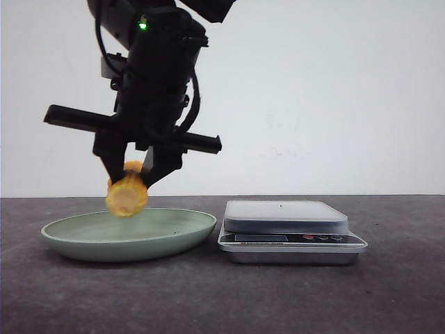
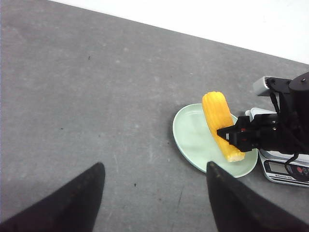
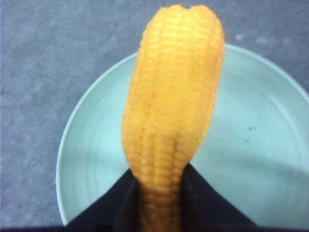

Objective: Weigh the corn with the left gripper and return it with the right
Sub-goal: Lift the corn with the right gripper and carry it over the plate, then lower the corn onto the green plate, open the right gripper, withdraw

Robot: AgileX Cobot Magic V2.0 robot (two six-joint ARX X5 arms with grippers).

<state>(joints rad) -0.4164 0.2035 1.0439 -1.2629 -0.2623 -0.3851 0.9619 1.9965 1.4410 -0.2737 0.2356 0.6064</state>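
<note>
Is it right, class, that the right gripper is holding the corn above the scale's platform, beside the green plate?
Not quite. The right gripper holds the corn above the green plate, not above the scale, whose platform is bare. The front view shows this.

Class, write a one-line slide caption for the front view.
Right gripper holds the corn just above the green plate, beside the empty scale.

Ribbed, waxy-looking corn [image 3: 171, 111], smooth glazed green plate [image 1: 177, 233], brushed metal scale [image 1: 285, 216], matt speckled grey tabletop [image 2: 96, 96].
</note>
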